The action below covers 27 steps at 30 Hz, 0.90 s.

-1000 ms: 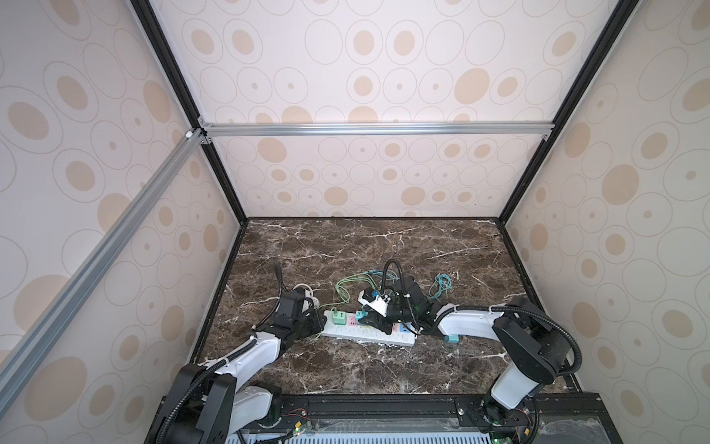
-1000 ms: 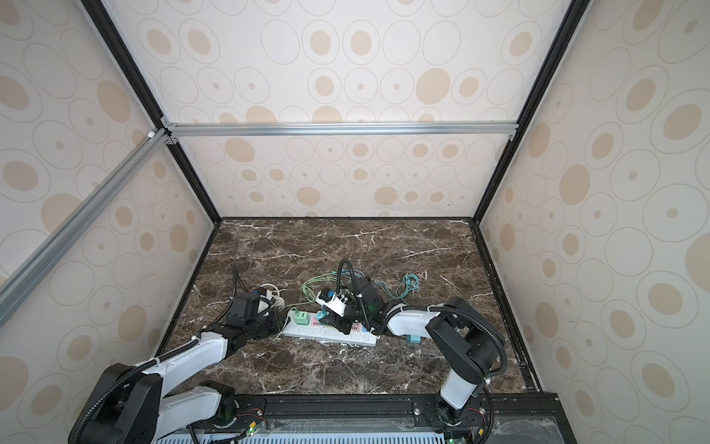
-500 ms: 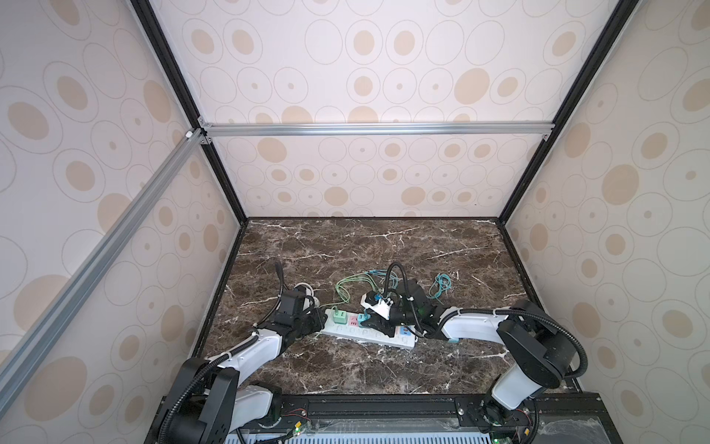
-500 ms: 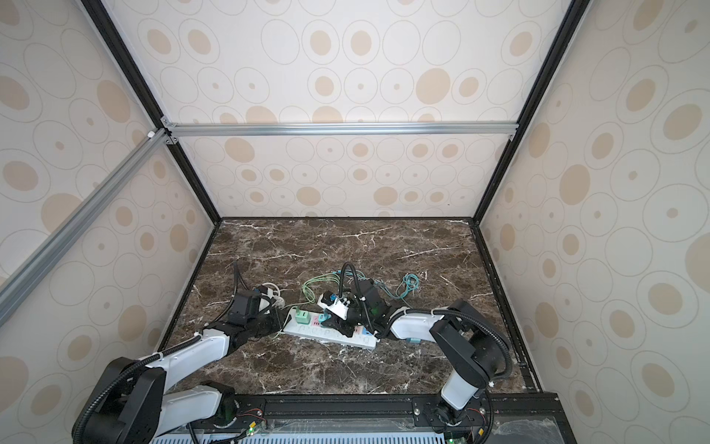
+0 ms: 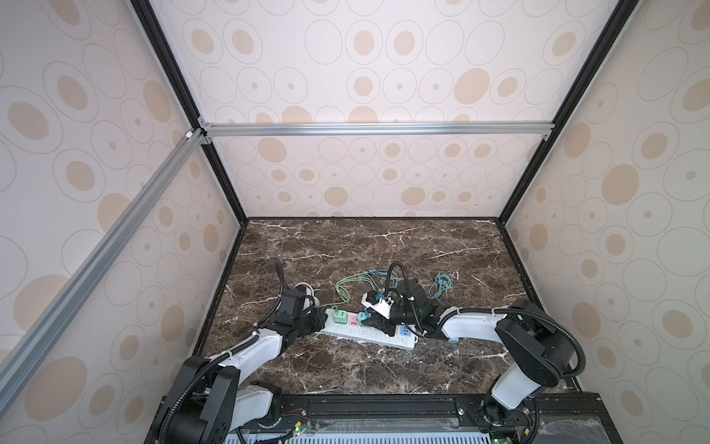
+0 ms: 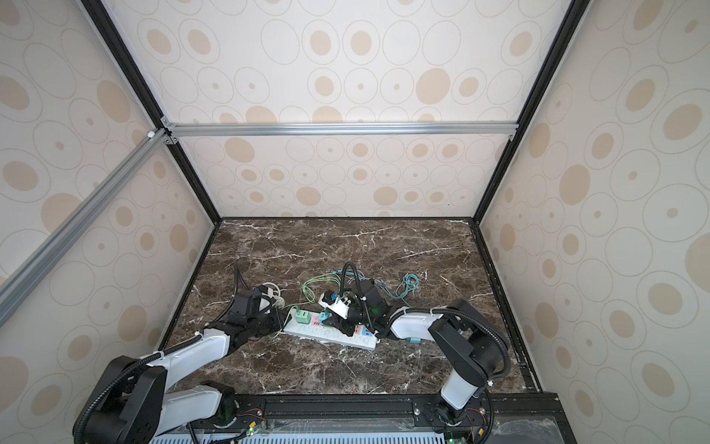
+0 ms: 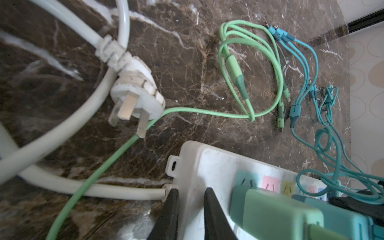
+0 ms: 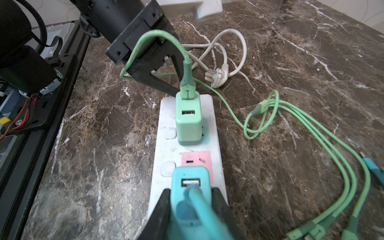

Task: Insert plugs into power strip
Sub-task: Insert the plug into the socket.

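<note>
We see the power strip (image 8: 166, 116) lying on the tabletop (image 8: 291, 62), with the mint green plug (image 8: 188, 122) seated near its cord end. Our left hand (image 7: 190, 190) is nearly closed, pinching that end. Our right hand (image 8: 191, 192) clamps the teal-blue plug (image 8: 190, 178) just beside the pink socket (image 8: 196, 159). We cannot tell whether its prongs are in.

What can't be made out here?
Teal plug prongs: right wrist view, hidden under its own body and the right claw; seating unclear.
Power strip middle sockets: both top views, covered by the right claw.
Left claw: left wrist view, fingers cut off by the frame edge.
Teal item under the right arm: top view, mostly covered, too small to identify.
</note>
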Motion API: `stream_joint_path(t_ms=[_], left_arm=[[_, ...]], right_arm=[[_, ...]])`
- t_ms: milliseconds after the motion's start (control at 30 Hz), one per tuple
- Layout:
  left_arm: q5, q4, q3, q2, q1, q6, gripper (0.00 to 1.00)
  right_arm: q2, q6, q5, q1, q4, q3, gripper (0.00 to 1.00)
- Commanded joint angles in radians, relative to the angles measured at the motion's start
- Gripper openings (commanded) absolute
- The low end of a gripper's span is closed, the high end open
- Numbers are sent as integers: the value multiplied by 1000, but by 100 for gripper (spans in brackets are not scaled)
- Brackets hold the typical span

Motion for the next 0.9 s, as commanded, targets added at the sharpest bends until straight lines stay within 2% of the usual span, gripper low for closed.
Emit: stream_joint_path(t_ms=[0, 267, 667, 867], left_arm=[[-40, -102, -28, 37, 1, 11, 23], [-40, -101, -28, 37, 1, 12, 23], [-32, -100, -28, 63, 1, 13, 22], [-33, -103, -21, 66, 1, 13, 22]], right_arm=[[4, -11, 6, -7, 8, -14, 3], [37, -9, 5, -7, 35, -24, 4], [93, -20, 65, -6, 280, -164, 3], [109, -21, 112, -7, 312, -205, 3]])
